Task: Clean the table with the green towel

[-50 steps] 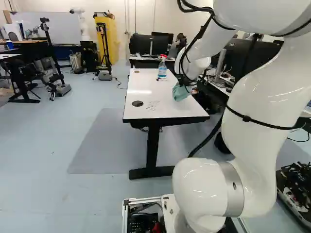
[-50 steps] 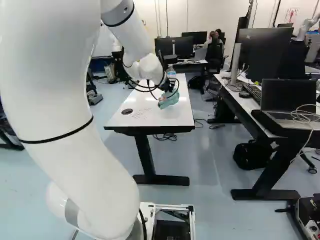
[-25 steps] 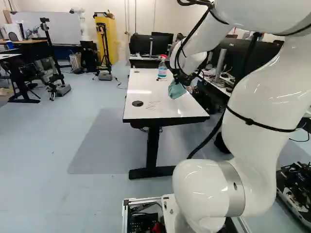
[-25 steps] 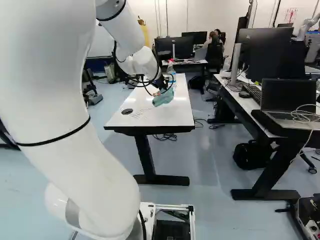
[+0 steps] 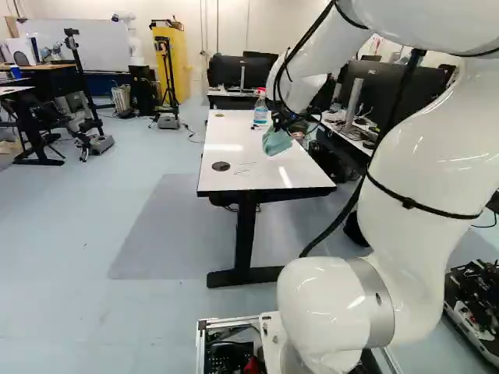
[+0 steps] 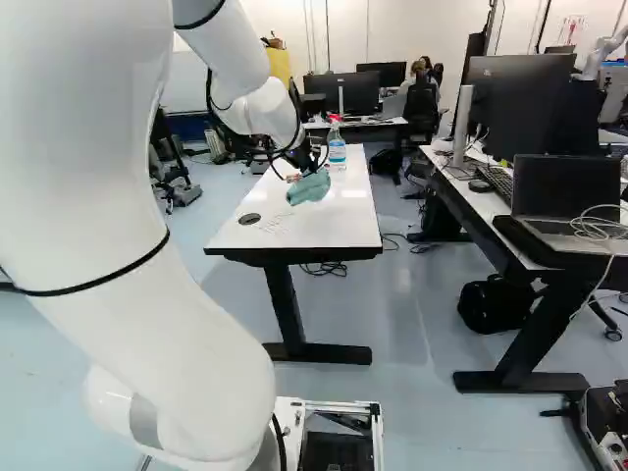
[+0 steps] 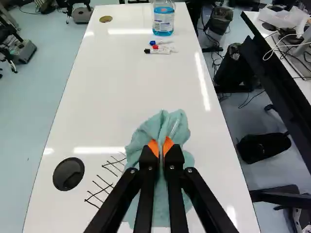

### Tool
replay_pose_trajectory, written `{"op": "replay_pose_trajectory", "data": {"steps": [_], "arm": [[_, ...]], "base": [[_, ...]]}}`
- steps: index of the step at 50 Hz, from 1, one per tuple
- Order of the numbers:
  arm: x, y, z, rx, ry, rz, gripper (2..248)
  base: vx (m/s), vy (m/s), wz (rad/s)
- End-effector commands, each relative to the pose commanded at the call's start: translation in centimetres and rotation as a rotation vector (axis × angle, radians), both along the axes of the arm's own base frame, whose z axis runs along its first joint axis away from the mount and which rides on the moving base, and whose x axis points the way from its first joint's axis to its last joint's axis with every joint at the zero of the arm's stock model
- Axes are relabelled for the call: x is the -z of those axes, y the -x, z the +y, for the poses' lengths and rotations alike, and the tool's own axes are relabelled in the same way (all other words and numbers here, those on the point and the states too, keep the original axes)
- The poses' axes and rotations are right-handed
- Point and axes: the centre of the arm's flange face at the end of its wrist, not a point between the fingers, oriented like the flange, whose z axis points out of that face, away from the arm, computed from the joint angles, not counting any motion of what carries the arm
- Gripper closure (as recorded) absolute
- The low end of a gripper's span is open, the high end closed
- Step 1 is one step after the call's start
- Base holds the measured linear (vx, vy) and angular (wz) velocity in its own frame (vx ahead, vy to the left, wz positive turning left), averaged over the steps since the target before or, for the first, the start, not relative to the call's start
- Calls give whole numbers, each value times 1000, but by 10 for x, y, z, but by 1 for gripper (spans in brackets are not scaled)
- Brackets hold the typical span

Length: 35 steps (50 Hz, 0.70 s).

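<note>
My gripper (image 6: 306,159), at the arm's far end, is over the white table (image 6: 294,234) in the right base view. The wrist view shows the gripper (image 7: 161,148) shut on the green towel (image 7: 167,127), which bunches between the orange pads and hangs down under the fingers. Black scribbled marks (image 7: 103,182) lie on the tabletop beside the towel; the towel may cover part of them. Whether the towel touches the table I cannot tell.
Ahead on the table stand a spray bottle (image 7: 164,18) with blue liquid and several markers (image 7: 159,47). A black round cover (image 7: 68,174) sits in the tabletop. A second desk (image 6: 510,231) with a laptop is to the right. Another robot (image 5: 134,39) stands far back.
The arm has swung left over the table, carrying the towel with it toward the black marks. The base has not moved, and the spray bottle stands where it was.
</note>
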Motion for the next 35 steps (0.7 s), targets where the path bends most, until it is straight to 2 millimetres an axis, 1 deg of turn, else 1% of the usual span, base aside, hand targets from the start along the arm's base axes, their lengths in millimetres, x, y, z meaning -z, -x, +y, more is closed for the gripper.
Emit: {"op": "replay_pose_trajectory", "data": {"steps": [6, 14, 35], "arm": [[-6, 3, 6, 3, -18, 3, 220], [-5, 3, 10, 4, -30, 8, 220], [-7, -3, 25, -24, -31, -15, 220]], "base": [[0, 0, 0], [0, 0, 0], [0, 0, 0]]}}
